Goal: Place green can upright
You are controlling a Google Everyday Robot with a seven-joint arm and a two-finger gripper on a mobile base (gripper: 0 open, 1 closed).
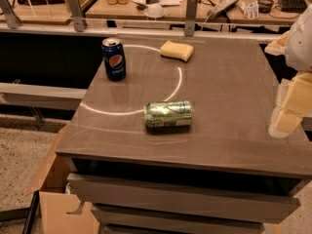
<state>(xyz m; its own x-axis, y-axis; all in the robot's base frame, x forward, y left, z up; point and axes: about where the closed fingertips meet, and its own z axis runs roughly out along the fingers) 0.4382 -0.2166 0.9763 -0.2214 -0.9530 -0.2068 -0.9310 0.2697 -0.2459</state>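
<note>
The green can (168, 114) lies on its side near the front middle of the grey-brown table (229, 91), its long axis running left to right. It is shiny light green with whitish markings. My gripper (287, 112) shows at the right edge of the view, pale yellowish and white, over the table's right side. It is well to the right of the can and apart from it, with nothing seen in it.
A dark blue Pepsi can (113, 58) stands upright at the table's back left. A yellow sponge (177, 50) lies at the back middle. A cardboard box (58, 199) sits on the floor at the front left. A cluttered desk (195, 1) runs behind a rail.
</note>
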